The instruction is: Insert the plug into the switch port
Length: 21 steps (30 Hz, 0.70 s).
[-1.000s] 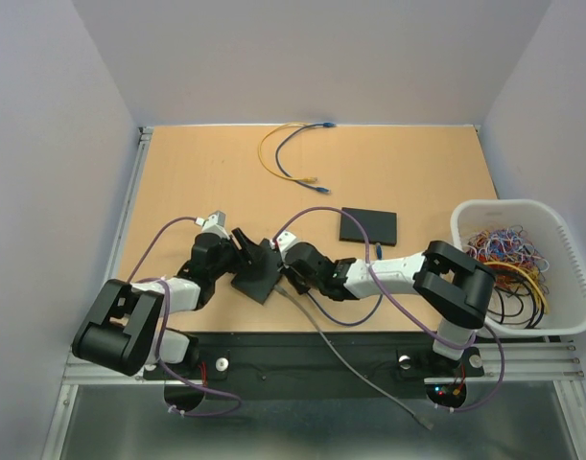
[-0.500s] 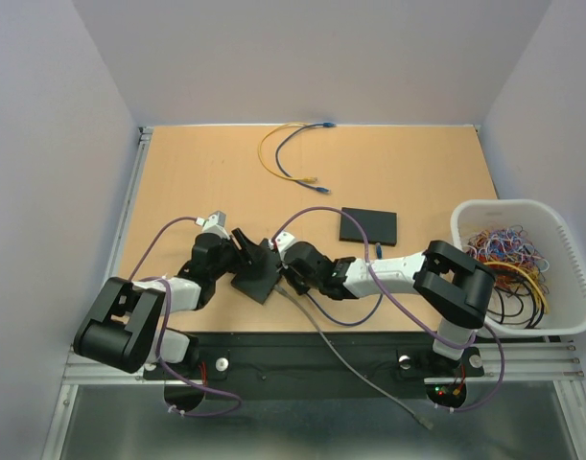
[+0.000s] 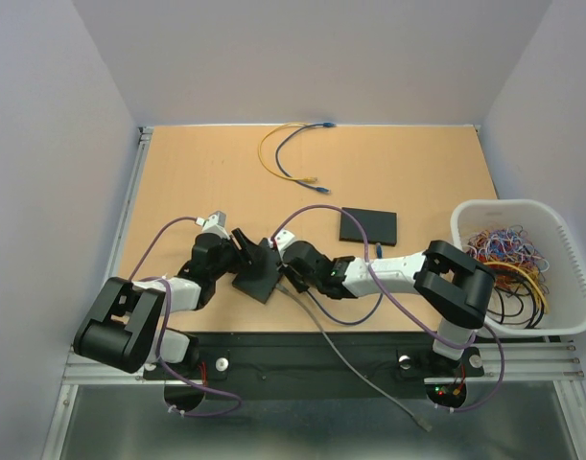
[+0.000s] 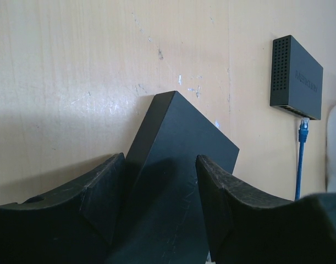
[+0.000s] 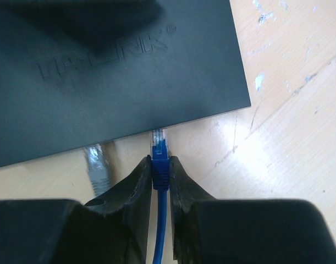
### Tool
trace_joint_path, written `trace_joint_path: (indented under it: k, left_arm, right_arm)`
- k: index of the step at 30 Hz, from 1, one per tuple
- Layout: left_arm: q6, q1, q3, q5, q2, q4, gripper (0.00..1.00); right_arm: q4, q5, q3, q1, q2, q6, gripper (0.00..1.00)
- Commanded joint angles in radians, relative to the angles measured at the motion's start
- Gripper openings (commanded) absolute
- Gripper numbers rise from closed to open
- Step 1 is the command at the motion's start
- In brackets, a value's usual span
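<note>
left tool [image 4: 160, 165] clasping black switch [image 4: 173, 137], right tool [image 5: 159, 165] low, pinching blue plug [image 5: 159, 147] (tip at the switch's edge), both arms bent inward

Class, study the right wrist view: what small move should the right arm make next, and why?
Probably ease the blue plug straight forward into the switch. The right gripper pinches the plug, whose tip sits at the switch's port edge beside a grey plug, apparently not yet seated, while the left gripper braces the switch.
</note>
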Motion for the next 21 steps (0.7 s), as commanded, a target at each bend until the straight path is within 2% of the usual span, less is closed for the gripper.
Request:
trace_joint_path:
  k: [1, 12, 21]
  left_arm:
    - [-0.005, -0.016, -0.013, 0.073, 0.000, 0.036, 0.64]
    - [0.003, -0.019, -0.007, 0.079, 0.007, 0.039, 0.63]
    - [0.013, -0.024, -0.007, 0.097, 0.013, 0.055, 0.61]
  right_arm:
    - [0.109, 0.045, 0.081, -0.013, -0.019, -0.021, 0.00]
    - [0.107, -0.067, 0.121, -0.014, 0.021, -0.012, 0.00]
    - [0.201, -0.093, 0.048, -0.013, -0.011, -0.015, 0.00]
